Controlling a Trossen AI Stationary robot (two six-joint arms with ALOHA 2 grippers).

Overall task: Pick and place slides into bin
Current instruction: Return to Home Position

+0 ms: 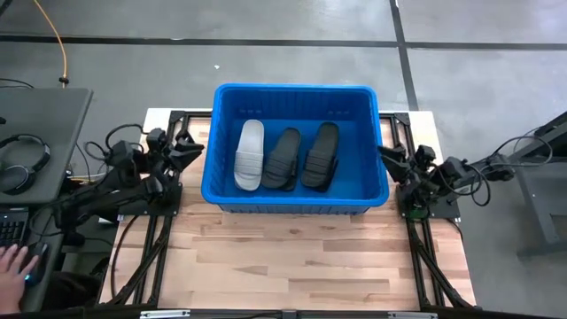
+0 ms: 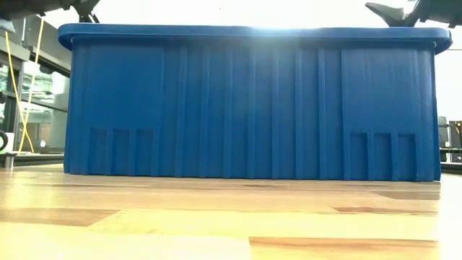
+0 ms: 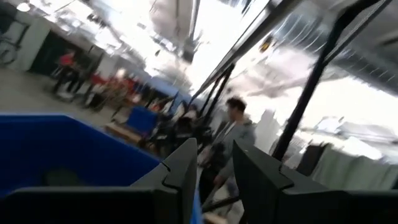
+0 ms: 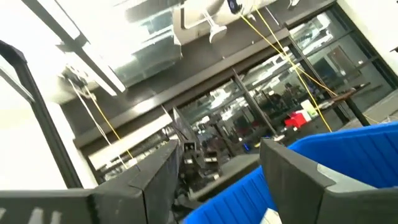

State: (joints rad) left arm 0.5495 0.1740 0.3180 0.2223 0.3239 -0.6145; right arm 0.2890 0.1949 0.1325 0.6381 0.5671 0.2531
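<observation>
The blue bin [image 1: 226, 186] stands at the table's far middle; its ribbed front wall fills the low view [image 2: 253, 108]. Inside it lie three slides side by side on the bin's floor: one light grey [image 1: 250, 155] and two black [image 1: 283, 159] [image 1: 322, 156]. My left gripper [image 1: 188, 149] is open and empty just outside the bin's left wall, above the rim. My right gripper [image 1: 390, 158] is open and empty just outside the bin's right wall. In the wrist views the fingers of each gripper [image 3: 214, 168] [image 4: 217, 165] stand apart with nothing between them.
Bare wooden table top [image 1: 292, 257] lies in front of the bin. A grey desk [image 1: 40, 133] with headphones stands left of the table, and a person's hand [image 1: 18, 261] rests there on a mouse. A person shows far off in the room [image 3: 233, 134].
</observation>
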